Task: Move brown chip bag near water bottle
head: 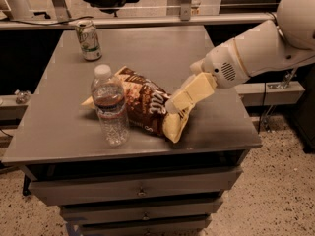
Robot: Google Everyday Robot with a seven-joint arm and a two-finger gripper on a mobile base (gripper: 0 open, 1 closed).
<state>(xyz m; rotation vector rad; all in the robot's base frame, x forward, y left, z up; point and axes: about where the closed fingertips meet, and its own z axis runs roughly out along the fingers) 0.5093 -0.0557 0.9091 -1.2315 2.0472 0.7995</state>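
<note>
The brown chip bag (142, 100) lies on the grey table (216, 127), dark brown with pale yellow ends and white lettering. Its left part sits right behind and against the water bottle (110, 107), which stands upright with a white cap near the table's front left. My gripper (178, 103), cream-coloured, reaches in from the right and sits over the bag's right end, touching it or just above it. The bag's front yellow end (175, 127) pokes out below the gripper.
A green-and-white drink can (88, 39) stands at the table's back left corner. The table's front edge (138, 156) runs just below the bottle and bag, with drawers underneath. A rail and office chairs stand behind the table.
</note>
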